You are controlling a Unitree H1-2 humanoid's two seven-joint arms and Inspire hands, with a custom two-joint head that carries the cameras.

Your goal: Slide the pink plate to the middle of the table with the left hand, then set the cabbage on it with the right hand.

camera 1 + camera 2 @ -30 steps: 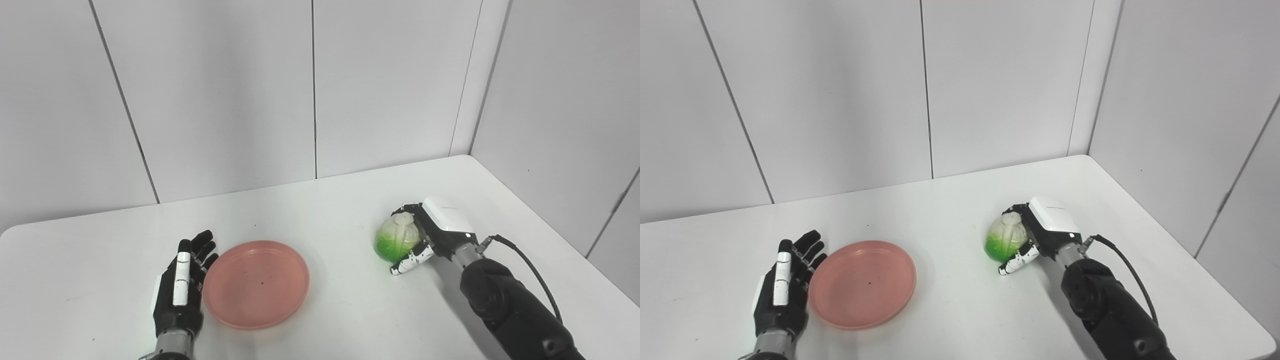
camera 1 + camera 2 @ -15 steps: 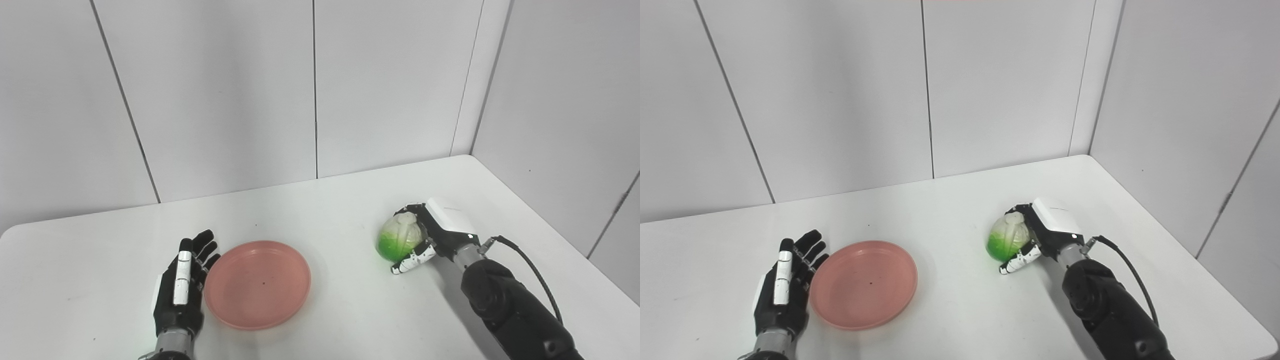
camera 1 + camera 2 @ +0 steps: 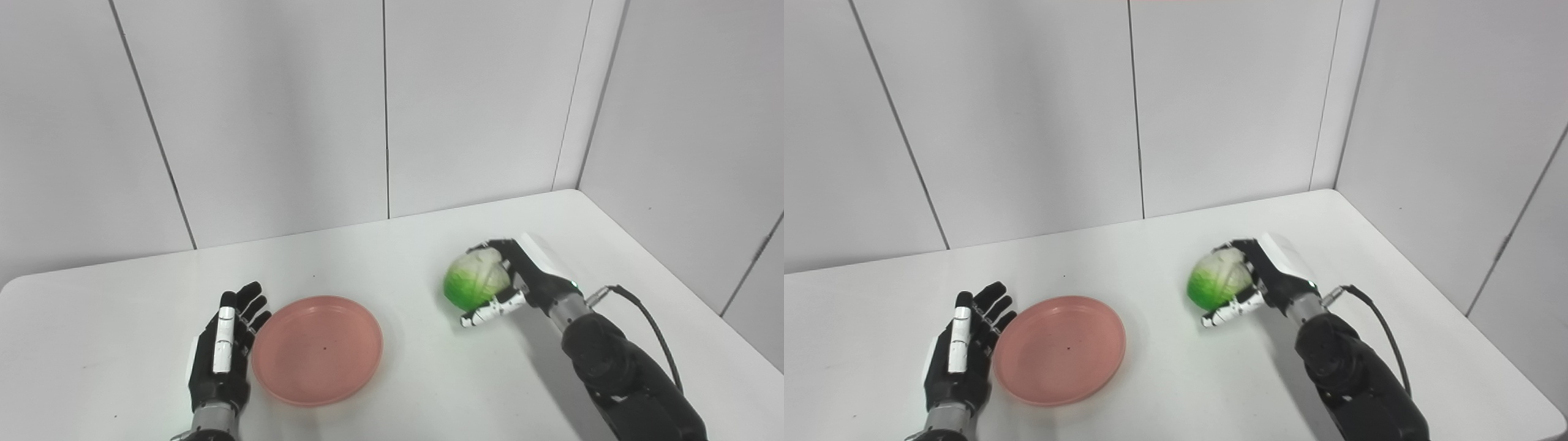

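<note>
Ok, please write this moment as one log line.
left hand: open beside pink plate | right hand: holding cabbage | cabbage: not on plate

A white table point(image 3: 392, 257) with rounded corners, set against pale wall panels point(image 3: 275, 110), carries 1 pink plate point(image 3: 317, 350) lying flat at its near left-centre, with the left hand point(image 3: 222, 354) resting beside the plate's left rim.

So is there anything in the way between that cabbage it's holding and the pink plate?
Nothing visible. The right hand holds the cabbage above the table, and only bare white tabletop lies between it and the pink plate. The left hand rests open against the plate's left side, out of that path.
</note>
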